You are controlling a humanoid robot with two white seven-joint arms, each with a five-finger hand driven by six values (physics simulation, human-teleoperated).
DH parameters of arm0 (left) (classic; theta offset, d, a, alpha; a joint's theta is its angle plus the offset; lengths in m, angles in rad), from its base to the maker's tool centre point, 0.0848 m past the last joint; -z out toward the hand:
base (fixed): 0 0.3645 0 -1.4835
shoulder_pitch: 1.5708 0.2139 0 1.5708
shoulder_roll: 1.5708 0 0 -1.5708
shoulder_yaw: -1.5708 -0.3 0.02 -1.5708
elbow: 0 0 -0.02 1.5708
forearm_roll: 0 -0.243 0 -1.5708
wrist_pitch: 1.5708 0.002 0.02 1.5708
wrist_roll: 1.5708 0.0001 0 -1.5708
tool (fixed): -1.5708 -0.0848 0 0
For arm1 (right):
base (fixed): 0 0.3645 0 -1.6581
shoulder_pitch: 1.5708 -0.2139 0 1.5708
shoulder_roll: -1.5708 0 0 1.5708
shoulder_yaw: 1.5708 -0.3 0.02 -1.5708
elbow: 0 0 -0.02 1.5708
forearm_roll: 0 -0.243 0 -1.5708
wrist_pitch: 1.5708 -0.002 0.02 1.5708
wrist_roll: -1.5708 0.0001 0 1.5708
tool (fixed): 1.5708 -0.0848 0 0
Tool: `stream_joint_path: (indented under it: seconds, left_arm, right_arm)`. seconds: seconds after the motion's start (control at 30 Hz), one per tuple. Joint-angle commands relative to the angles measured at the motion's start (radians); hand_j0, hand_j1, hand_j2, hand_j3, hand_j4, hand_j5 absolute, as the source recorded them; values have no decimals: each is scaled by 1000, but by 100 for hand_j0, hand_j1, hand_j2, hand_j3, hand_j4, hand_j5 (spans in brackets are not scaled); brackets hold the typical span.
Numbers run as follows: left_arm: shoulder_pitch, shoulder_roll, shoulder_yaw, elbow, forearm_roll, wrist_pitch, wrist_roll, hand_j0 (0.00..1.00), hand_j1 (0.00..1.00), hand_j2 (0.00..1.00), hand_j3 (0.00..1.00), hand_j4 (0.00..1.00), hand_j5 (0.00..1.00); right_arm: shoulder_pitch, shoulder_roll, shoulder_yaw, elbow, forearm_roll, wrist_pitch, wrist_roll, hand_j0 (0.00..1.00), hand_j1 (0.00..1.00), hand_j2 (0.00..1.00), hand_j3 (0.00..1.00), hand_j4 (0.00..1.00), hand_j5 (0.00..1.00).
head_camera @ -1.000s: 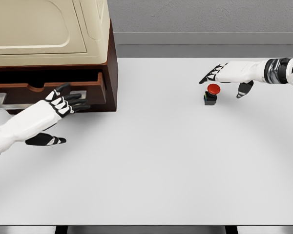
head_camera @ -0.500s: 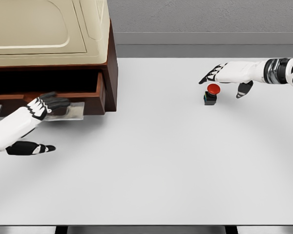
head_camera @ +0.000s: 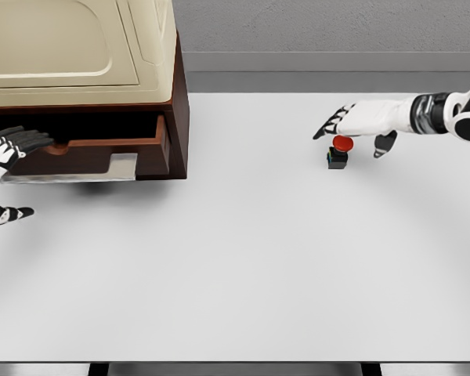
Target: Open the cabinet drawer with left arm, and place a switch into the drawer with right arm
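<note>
R hand point(head_camera: 359, 119) hovers w/ fingers spread wide, holding nothing; the switch point(head_camera: 338, 151) stands upright on the table point(head_camera: 258, 258) just below and slightly behind the fingertips point(head_camera: 323, 131), its red cap up, thumb hanging to its far side. It's the nearer hand by far, so the grab needs a short drop straight down w/ the cap btwn thumb and fingers. L hand point(head_camera: 6, 149) is at the frame's left edge near the drawer point(head_camera: 102, 153), which looks partly open; fingers prob relaxed and empty, but the view is cropped.
</note>
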Motion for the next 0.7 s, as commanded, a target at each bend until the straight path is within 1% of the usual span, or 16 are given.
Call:
stream_joint_path:
  seconds: [0.0, 0.07, 0.1, 0.13, 0.2, 0.23, 0.27, 0.33, 0.43, 0.6, 0.67]
  left_arm:
    - [-8, 1, -10, 1, 6, 2, 0, 100, 100, 100, 100, 100, 100]
    - [-46, 3, -65, -1, 6, 2, -2, 100, 100, 100, 100, 100, 100]
    - [-51, 3, -67, -1, 6, 2, 0, 100, 100, 100, 100, 100, 100]
    - [-55, 1, -85, -1, 6, 2, -2, 100, 100, 100, 100, 100, 100]
    - [-92, 1, -175, -1, 1, 2, -2, 100, 100, 100, 100, 100, 100]
    - [-123, 0, -232, -1, 0, 2, -3, 100, 100, 100, 100, 100, 100]
    - [-137, 1, -257, -1, -2, 2, -3, 100, 100, 100, 100, 100, 100]
    - [-140, 0, -274, -1, -4, 2, -5, 100, 100, 100, 100, 100, 100]
    - [-143, 0, -303, -1, -4, 2, -5, 100, 100, 100, 100, 100, 100]
    - [-138, 6, -306, -1, -2, 2, -5, 100, 100, 100, 100, 100, 100]
    - [-137, 15, -295, -1, -2, 2, -2, 100, 100, 100, 100, 100, 100]
  right_arm:
    - [-2, 3, 10, -2, -4, 2, 0, 100, 100, 100, 100, 100, 100]
    - [-2, 7, 14, -5, -4, 2, 0, 100, 100, 100, 100, 100, 100]
    - [0, 10, 14, -3, -4, 2, 0, 100, 100, 100, 100, 100, 100]
    - [0, 10, 14, -2, -4, 2, 0, 100, 100, 100, 100, 100, 100]
    - [-2, 10, 14, 0, -4, 2, 0, 100, 100, 100, 100, 100, 100]
    - [-2, 10, 14, 0, -3, 2, 0, 100, 100, 100, 100, 100, 100]
    - [-2, 11, 14, 0, -3, 2, 0, 100, 100, 100, 100, 100, 100]
    - [-2, 23, 14, 0, -3, 2, 0, 100, 100, 100, 100, 100, 100]
    - [-2, 23, 14, 0, -3, 2, 0, 100, 100, 100, 100, 100, 100]
    - [-2, 25, 14, 2, -3, 2, 0, 100, 100, 100, 100, 100, 100]
    - [-2, 25, 14, 2, -3, 2, 0, 100, 100, 100, 100, 100, 100]
